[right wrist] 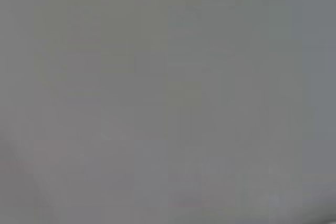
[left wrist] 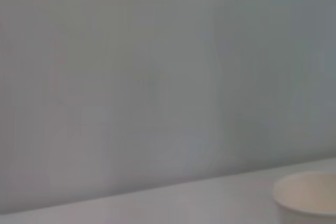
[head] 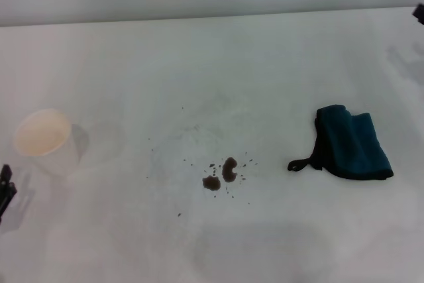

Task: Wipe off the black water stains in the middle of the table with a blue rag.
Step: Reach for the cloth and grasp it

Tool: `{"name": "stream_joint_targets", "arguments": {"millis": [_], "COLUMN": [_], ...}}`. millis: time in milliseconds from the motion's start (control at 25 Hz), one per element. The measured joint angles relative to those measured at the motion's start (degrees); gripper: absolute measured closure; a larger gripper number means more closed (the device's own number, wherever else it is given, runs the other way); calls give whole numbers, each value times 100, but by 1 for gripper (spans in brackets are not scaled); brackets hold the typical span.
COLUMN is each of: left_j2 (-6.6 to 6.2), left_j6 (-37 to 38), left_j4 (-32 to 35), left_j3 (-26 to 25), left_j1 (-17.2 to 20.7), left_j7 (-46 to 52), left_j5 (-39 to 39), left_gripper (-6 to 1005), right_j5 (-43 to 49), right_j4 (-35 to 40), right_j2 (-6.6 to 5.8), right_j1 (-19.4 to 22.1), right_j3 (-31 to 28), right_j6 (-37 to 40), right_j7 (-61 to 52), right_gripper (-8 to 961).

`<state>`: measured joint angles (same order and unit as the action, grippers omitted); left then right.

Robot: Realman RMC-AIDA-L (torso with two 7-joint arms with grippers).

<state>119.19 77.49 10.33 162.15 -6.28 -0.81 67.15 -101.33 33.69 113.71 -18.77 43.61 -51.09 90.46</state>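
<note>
You can see the black water stains (head: 221, 173) mid-table (head: 218, 64), specks scattered around them, with the blue rag (head: 351, 144) lying crumpled well to their right. A white paper cup (head: 46, 140) stands far left. Only slivers of the left gripper (head: 5, 190) and right gripper (head: 419, 12) show at the edges; you cannot tell either one's grip. The right wrist view shows only blank grey.

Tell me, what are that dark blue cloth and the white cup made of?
The blue rag looks like soft, matte fabric, perhaps microfibre: it lies rumpled and folded, with black edging and a loop. The cup seems to be paper or thin plastic, plain white and matte with a thin rim; the look leaves that open.
</note>
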Motion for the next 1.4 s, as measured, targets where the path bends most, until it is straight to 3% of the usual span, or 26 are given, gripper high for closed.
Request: {"name": "stream_joint_targets", "arguments": {"millis": [40, 240, 560, 720, 920, 1000, 1200, 1400], "left_j2": [-6, -23, -37, -46, -39, -38, -53, -50], "left_j6": [2, 80, 156, 161, 162, 162, 163, 162], "left_j4": [-10, -87, -427, -674, -916, -965, -1117, -1195], "left_j3": [1, 0, -8, -9, 10, 7, 0, 21], "left_j1": [-28, -243, -665, -781, -916, -938, -973, -1018], "left_j7": [1, 5, 547, 1017, 998, 980, 980, 979], "left_j5": [73, 232, 311, 317, 291, 295, 308, 302], "left_gripper": [115, 115, 115, 116, 116, 116, 120, 119], "right_j5": [0, 2752, 5851, 7050, 8257, 8591, 8662, 8541], "right_j4": [0, 1283, 2902, 3569, 3957, 3943, 3869, 3859], "right_j2": [0, -239, -462, -331, 46, 161, 164, 201], "right_j1": [0, -302, -1106, -1490, -1763, -1876, -1928, -1929], "right_j3": [0, 111, 139, 309, 807, 1276, 2734, 3595], "right_j6": [0, -140, -2176, -3069, -3711, -3840, -3869, -3886], "right_j7": [0, -3377, -5967, -6624, -7281, -7630, -8692, -9333], "right_gripper": [258, 259, 260, 261, 261, 261, 262, 262]}}
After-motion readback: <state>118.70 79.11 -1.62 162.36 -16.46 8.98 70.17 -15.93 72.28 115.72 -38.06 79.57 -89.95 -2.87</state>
